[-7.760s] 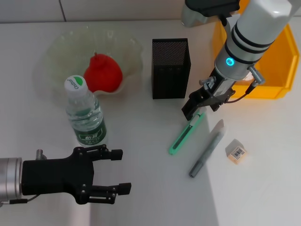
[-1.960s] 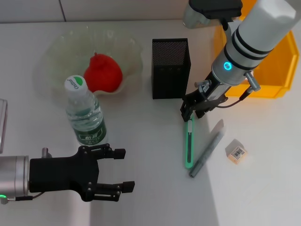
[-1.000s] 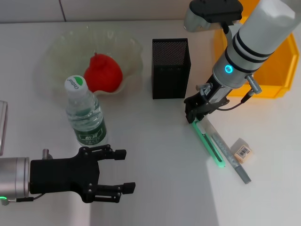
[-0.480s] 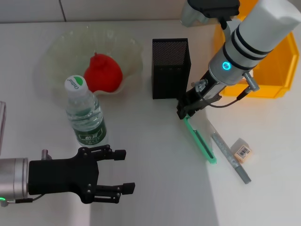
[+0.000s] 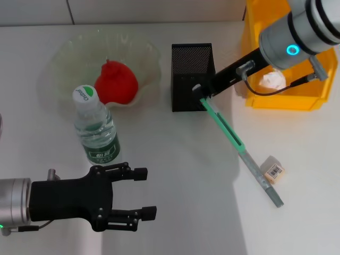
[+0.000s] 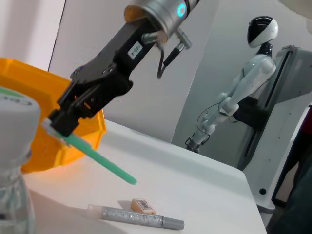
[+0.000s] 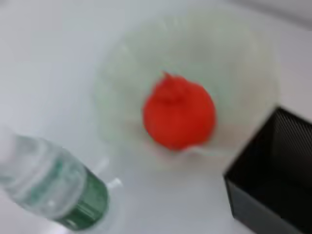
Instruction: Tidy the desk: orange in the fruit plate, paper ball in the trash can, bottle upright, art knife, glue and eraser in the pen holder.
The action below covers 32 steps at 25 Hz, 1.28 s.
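Lifted off the desk since a moment ago, the green art knife point(image 5: 223, 123) hangs slantwise, pinched at its upper end by the right gripper point(image 5: 201, 93), just beside the pen holder point(image 5: 193, 77); it should be tipped upright before lowering. Left gripper point(image 5: 127, 196) idles, fingers spread; holder's interior unseen

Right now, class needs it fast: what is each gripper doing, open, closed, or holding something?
Left gripper: open, holding nothing, low near the bottle.
Right gripper: closed on the green art knife, lifted beside the pen holder.
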Available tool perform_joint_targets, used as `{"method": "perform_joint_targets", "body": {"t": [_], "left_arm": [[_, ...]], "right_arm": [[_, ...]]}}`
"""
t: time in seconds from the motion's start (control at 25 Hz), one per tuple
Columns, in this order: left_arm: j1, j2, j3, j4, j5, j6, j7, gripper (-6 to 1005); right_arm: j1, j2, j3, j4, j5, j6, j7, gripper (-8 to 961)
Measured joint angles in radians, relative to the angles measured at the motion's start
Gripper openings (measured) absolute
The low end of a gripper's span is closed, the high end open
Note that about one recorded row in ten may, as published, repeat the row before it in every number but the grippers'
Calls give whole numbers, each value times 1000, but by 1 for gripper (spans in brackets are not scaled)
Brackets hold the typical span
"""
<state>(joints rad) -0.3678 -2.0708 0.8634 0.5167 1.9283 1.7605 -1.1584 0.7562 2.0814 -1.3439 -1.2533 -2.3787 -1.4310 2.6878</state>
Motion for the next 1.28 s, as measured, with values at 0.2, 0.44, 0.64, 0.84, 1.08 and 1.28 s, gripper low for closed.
{"method": "perform_joint_targets", "body": {"t": [0.2, 0.44, 0.64, 0.84, 1.08, 1.28], "left_arm": [[-8, 0, 2, -3, -2, 4, -33, 859], [-9, -2, 2, -10, -20, 0, -41, 859], [-12, -2, 5, -23, -48, 3, -50, 859], [-14, -2, 7, -29, -57, 4, -73, 859], [-28, -2, 5, -34, -57, -2, -99, 859], [-33, -3, 5, -35, -57, -5, -99, 859]], "right_arm": [[-85, 0, 115, -167, 125, 2, -145, 190], [-184, 0, 163, -203, 306, 133, -319, 198], [-251, 3, 155, -126, 478, 299, -528, 204], [-209, 0, 161, 137, 735, 381, -826, 210], [-121, 0, 162, 368, 824, 417, -963, 218], [-113, 0, 163, 393, 828, 440, -964, 224]]}}
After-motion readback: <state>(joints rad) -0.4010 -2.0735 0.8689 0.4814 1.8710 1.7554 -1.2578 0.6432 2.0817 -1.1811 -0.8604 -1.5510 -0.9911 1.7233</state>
